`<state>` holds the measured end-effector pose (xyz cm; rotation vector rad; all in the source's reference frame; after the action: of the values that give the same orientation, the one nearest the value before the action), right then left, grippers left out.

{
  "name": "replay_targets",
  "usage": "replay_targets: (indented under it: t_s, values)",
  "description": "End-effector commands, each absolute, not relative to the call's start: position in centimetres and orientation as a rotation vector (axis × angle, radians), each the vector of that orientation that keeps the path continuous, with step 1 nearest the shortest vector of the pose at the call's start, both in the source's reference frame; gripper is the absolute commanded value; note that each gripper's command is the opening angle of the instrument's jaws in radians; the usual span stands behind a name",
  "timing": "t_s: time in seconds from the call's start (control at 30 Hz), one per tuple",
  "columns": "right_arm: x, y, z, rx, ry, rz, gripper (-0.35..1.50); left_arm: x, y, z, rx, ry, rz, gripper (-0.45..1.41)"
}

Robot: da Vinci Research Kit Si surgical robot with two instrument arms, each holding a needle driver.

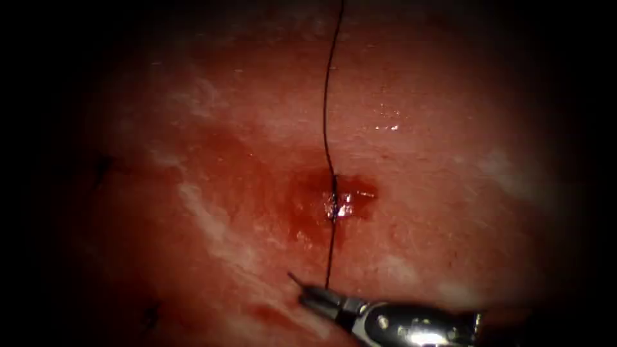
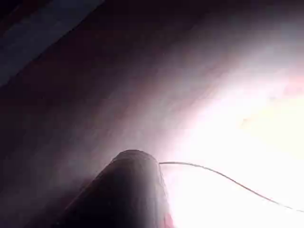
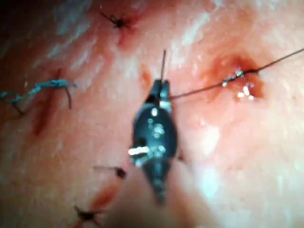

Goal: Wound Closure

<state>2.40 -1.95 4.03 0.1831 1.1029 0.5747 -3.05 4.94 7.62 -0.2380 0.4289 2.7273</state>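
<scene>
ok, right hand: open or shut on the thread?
Shut on the thread. In the endoscope view the right hand shows no gap, and the thread runs taut from the red fluid at the cut straight into its tip.

Right tool [image 1: 308, 297]: slim dark grey jaws tapering to a point, set on a shiny silver metal wrist with a round pin or screw head and bright glints; darker clevis section behind it. In the right wrist view the same tool [image 3: 161, 90] reads as a dark, rounded oval body with small silver highlights and a narrow tip. Left arm shaft [image 2: 128, 190]: smooth, dark, round-ended tube, no markings legible.
</scene>
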Motion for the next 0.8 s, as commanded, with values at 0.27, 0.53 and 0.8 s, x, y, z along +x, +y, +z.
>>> replay_targets:
  t_s: [0.27, 0.53, 0.8]
  values:
    - [2.17, -1.8, 3.9, 0.18, 1.11, 0.541, 1.13, -3.01, 4.1, 6.7, -0.248, 0.311, 2.716, -0.45]
    - [2.06, -1.6, 3.8, 0.224, 1.123, 0.535, 1.09, -3.03, 3.2, 5.8, -0.402, 0.224, 2.713, -0.45]
    - [1.98, -1.0, 4.0, 0.242, 1.127, 0.555, 0.78, -3.0, 2.2, 5.5, -0.54, 0.213, 2.722, -0.45]
